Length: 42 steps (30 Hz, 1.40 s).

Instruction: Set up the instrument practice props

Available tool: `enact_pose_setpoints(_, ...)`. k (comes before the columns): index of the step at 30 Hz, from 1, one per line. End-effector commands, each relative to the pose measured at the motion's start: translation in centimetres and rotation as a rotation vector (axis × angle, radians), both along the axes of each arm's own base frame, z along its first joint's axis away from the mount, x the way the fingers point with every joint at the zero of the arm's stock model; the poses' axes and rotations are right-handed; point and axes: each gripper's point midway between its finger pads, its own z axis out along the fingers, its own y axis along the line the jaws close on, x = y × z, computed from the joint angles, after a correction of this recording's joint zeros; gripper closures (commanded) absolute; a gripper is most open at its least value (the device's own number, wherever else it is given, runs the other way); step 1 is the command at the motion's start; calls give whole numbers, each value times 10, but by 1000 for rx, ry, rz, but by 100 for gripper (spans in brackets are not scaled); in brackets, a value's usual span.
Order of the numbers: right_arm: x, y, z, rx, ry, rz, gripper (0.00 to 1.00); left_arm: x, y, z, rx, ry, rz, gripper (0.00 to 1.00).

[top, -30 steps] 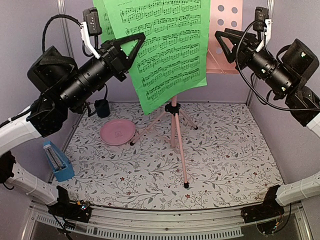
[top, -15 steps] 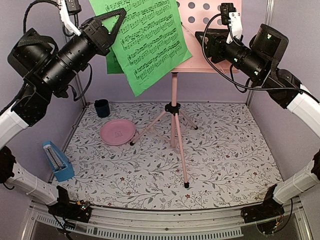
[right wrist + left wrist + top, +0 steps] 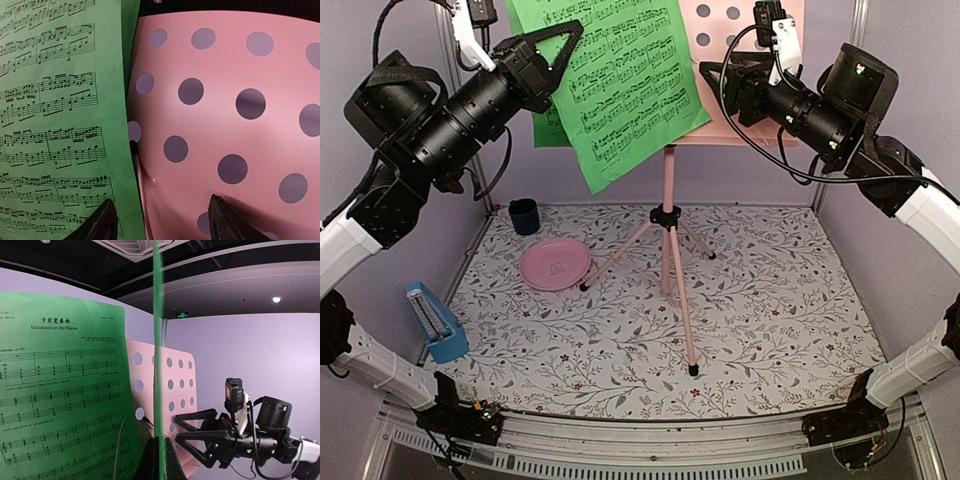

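Note:
The pink tripod music stand (image 3: 668, 235) stands mid-table, its perforated desk (image 3: 760, 50) up at the back. My left gripper (image 3: 570, 40) is shut on one green sheet-music page (image 3: 625, 90) and holds it tilted in front of the desk's left part. In the left wrist view this page (image 3: 159, 350) runs edge-on between my fingers. The second green page (image 3: 548, 120) (image 3: 60, 400) sits behind it on the desk. My right gripper (image 3: 715, 90) is open and empty, close in front of the desk (image 3: 225, 125), beside the held page (image 3: 60, 125). The blue metronome (image 3: 435, 322) stands at the near left.
A round pink disc (image 3: 556, 265) lies on the floral mat left of the stand's legs. A small dark blue cup (image 3: 524, 215) stands at the back left. Purple walls close in the back and sides. The tripod's front leg ends at a foot (image 3: 693, 370) mid-mat.
My left gripper has raised the green page up and to the left, then nudged it slightly right. My right gripper has swung left toward the pink desk.

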Motion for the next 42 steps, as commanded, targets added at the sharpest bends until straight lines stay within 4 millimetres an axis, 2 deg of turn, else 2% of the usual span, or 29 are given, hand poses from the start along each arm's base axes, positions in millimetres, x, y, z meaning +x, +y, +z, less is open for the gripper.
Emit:
enact_pose_setpoints(1, -16, 10, 12, -43, -49, 9, 36, 0, 3, 8, -4, -21, 7, 100)
enact_pose_setpoints(12, 17, 7, -6, -145, -37, -202, 39, -1, 2, 10, 2, -39, 8, 100)
enact_pose_setpoints(20, 16, 7, -5, -146, -55, -214, 67, 2, 3, 11, 9, -48, 28, 100)
enact_pose_setpoints(26, 10, -1, 0, -113, -109, -241, 100, 6, 5, 10, 14, -45, 49, 100)
enact_pose_setpoints(34, -2, -13, 7, -38, -181, -232, 100, 15, 8, 11, 16, -42, 88, 100)
enact_pose_setpoints(42, -14, -8, 10, -26, -234, -167, 100, 47, -13, 7, 90, -61, 79, 100)
